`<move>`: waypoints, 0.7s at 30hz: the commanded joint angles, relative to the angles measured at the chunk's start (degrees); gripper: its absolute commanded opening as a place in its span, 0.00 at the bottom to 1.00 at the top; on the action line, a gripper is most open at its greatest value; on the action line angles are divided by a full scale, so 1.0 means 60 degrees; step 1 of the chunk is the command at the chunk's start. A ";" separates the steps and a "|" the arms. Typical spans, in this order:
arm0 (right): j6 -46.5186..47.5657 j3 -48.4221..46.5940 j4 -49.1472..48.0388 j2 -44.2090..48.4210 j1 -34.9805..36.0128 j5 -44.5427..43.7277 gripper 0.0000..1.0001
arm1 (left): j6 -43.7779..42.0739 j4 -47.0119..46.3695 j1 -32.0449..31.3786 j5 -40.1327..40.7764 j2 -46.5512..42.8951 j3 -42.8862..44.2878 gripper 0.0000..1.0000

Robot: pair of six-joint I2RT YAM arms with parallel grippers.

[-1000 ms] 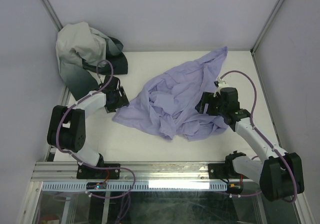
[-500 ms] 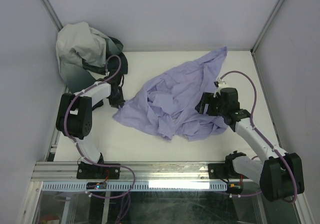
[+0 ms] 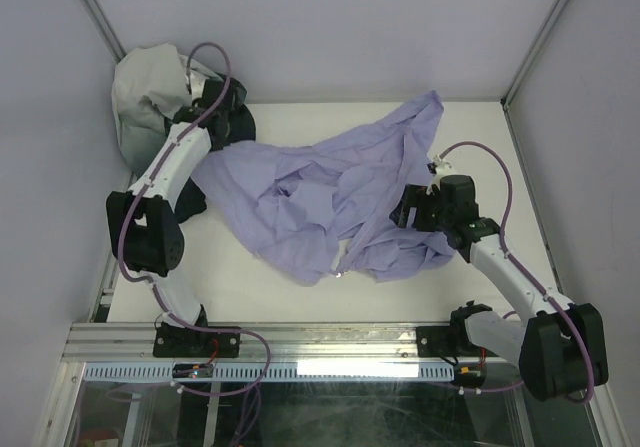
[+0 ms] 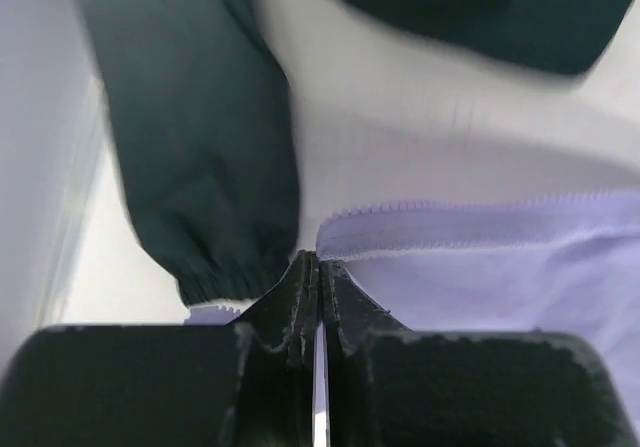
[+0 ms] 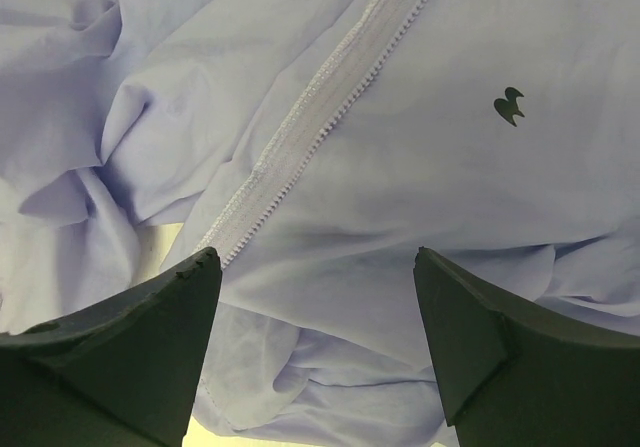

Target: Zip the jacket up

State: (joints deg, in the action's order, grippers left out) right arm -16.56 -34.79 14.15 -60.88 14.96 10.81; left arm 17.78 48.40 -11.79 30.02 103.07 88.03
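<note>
The left claw [image 4: 318,265] is pinching the jacket's [image 3: 330,187] far-left edge, apparently to stretch it flat, while the spread right claw [image 5: 315,259] is hovering over its zipper [image 5: 300,127].

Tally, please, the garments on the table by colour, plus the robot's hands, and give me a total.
Lavender jacket: 1
White-and-dark-green garment: 1
Robot hands: 2 (left hand, right hand)
Total: 4

Left fingers [image 4: 300,302] look pressed together; right fingers [image 5: 120,357] spread wide.
</note>
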 commanded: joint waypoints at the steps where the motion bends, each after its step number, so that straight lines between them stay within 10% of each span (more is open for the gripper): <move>1: 0.0038 -0.0040 -0.0425 -0.0040 0.0092 0.0001 0.81 | -0.0432 0.0934 0.0103 0.2373 -0.0657 0.2499 0.00; 8: 0.0047 -0.0056 -0.0454 -0.0138 0.0113 -0.0028 0.80 | -0.0692 0.1739 -0.0695 0.2619 -0.0821 0.4484 0.00; 21: 0.0042 -0.0044 -0.0548 -0.0363 0.0173 -0.0241 0.80 | 0.1668 0.1544 -0.4334 -0.1763 -0.3128 0.0734 0.00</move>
State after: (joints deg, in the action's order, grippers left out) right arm -16.58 -34.79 13.93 -62.72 15.59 10.37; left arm 21.21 59.90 -33.34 31.97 91.09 98.74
